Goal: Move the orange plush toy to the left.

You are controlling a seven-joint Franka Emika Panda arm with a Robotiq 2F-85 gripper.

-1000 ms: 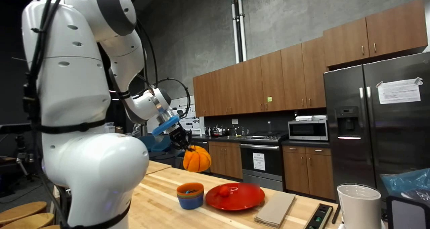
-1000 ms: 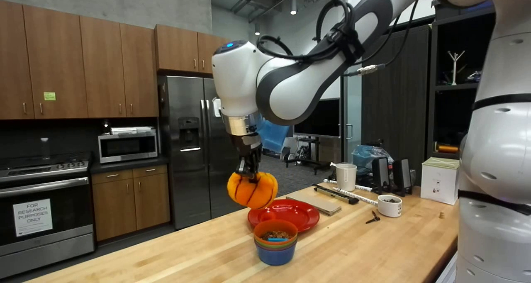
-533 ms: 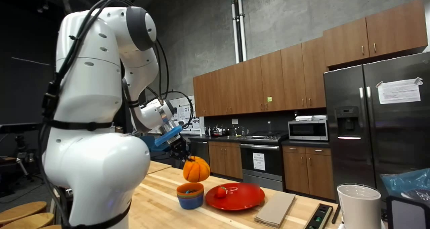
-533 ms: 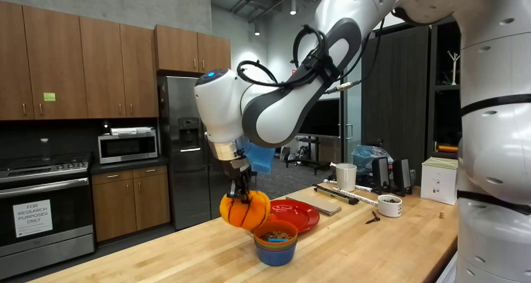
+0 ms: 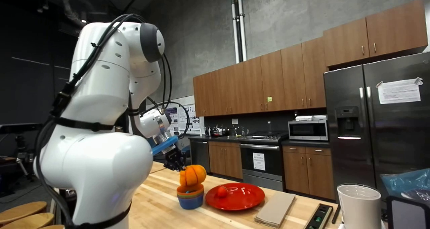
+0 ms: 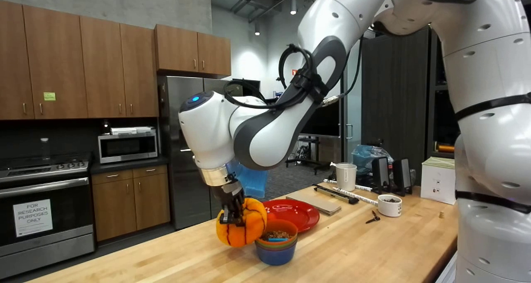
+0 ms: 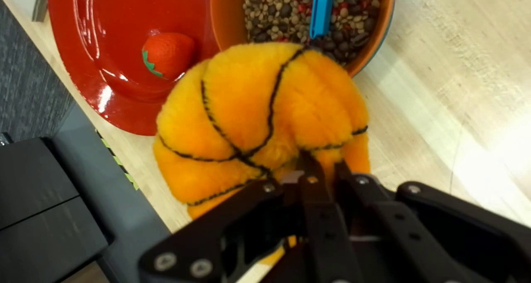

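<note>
Wrist view: hand (image 7: 325, 162) clamped on a fold of the orange plush toy (image 7: 244, 104), near the edge of the table (image 7: 439, 88) facing the stove (image 5: 271, 163). Expect a light, soft, non-slip, durable load; pinch close to centre.

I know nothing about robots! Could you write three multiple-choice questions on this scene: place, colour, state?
1. Where does the strawberry lie?
A) On the floor
B) On the red plate
C) On the stove

2. What colour is the lowest stacked bowl?
A) Blue
B) White
C) Black

3. What is the state of the gripper?
A) Wide open
B) Pointing upward
C) Pinching the orange plush pumpkin

1B: the wrist view shows it inside the red plate's rim.
2A: its wall shows blue in both exterior views.
3C: the wrist view shows plush caught in its grip.
</note>
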